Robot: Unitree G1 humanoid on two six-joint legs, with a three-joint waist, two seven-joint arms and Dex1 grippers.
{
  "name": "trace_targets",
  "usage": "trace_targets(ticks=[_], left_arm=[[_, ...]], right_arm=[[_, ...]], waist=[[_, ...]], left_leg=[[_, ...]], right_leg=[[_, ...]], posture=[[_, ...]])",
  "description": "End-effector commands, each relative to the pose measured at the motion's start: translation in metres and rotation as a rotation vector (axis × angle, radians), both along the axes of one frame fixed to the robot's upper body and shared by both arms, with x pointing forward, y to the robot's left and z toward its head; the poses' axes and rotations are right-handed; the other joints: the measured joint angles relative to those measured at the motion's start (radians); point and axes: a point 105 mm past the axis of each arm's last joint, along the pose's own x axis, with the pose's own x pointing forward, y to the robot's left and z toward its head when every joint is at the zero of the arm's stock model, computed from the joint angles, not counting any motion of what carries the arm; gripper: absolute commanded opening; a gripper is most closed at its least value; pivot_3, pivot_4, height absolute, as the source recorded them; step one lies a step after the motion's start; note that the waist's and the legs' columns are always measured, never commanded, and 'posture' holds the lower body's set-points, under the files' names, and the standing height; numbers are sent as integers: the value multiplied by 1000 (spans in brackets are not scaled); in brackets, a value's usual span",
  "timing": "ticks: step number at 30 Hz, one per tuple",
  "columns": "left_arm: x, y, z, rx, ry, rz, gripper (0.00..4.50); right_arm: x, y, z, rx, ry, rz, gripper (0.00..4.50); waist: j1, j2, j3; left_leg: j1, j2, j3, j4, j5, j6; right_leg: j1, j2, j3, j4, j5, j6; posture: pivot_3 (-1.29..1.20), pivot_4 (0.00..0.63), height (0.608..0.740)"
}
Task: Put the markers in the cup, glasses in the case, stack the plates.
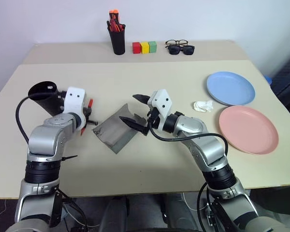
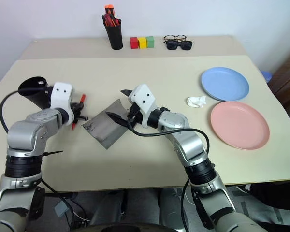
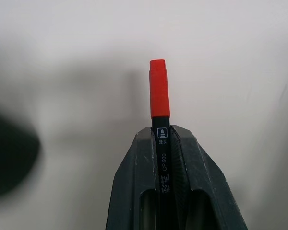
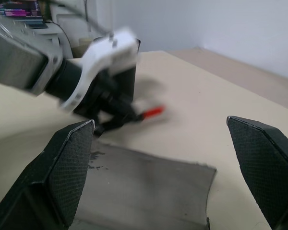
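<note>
Left wrist view shows the left tool (image 3: 164, 143) pinching the red marker (image 3: 159, 91). Head views show the right tool (image 1: 136, 112) spread over the open case (image 1: 115, 129).

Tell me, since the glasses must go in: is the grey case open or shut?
Open: the case lies with its flap curling up off the table.

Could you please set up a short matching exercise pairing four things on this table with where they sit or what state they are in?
Things:
1. red marker with black barrel
2. grey fabric spectacle case
3. light blue round plate
4. right gripper

States:
A. fingers wide apart
B. clamped between the left gripper's fingers
C. lying open between both arms
D. beside the salmon pink round plate

Pairs: 1-B, 2-C, 3-D, 4-A
</note>
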Motion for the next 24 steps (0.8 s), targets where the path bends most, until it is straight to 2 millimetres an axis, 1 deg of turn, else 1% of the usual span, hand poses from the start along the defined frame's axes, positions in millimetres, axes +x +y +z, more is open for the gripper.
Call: trace_targets(ticks=[1, 3, 5, 7, 9, 13, 17, 22, 24], left_arm=[[-15, 20, 112, 11, -559, 107, 33], [-19, 49, 123, 34, -618, 270, 33], [-22, 71, 126, 22, -646, 370, 33], [-24, 89, 124, 10, -656, 447, 33], [-21, 100, 116, 21, -641, 472, 33], [-14, 102, 97, -3, -621, 456, 33], [-12, 103, 85, 25, -598, 460, 33], [-13, 103, 70, 3, -569, 467, 33], [-14, 102, 66, -3, -563, 470, 872]], right_arm=[[-6, 6, 23, 55, -75, 29, 4500], [-5, 7, 31, 93, -75, 33, 4500], [-4, 9, 39, 128, -73, 42, 4500], [-4, 10, 44, 153, -70, 49, 4500], [-4, 13, 47, 169, -68, 62, 4500], [-9, 20, 44, 168, -61, 87, 4500], [-13, 22, 42, 169, -58, 97, 4500], [-14, 21, 41, 171, -57, 90, 4500], [-14, 20, 40, 169, -55, 85, 4500]], waist=[[3, 0, 0], [-4, 0, 0], [-8, 1, 0], [-5, 1, 0], [-3, 1, 0], [3, 0, 0], [0, 0, 0], [-4, 0, 0], [-2, 0, 0]], left_leg=[[-1, 0, 0, 0, 0, 0], [-2, 0, 0, 0, 0, 0], [0, 0, 2, 0, 0, 0], [1, 0, 1, -1, 0, 0], [1, 0, 1, 0, 0, 0], [-1, 0, 1, 1, 0, 0], [-2, 0, 1, 1, 0, 0], [-1, 0, 1, 0, 0, 0], [-1, 0, 1, 0, 0, 0]], right_leg=[[0, 0, 0, 0, 0, 0], [-1, 0, 0, -1, 0, 0], [-1, 0, 1, 0, 0, 0], [-1, 0, 1, 1, 0, 0], [-1, 0, 0, 1, 0, 0], [-1, 0, 0, 0, 0, 1], [-1, 0, 0, 0, 0, 1], [-1, 0, 0, 1, 0, 1], [-1, 0, 0, 1, 0, 1]], posture=[[0, 150, 740], [0, 150, 740], [0, 150, 740], [0, 150, 740], [0, 150, 740], [0, 150, 740], [0, 150, 740], [0, 150, 740], [0, 150, 740]])
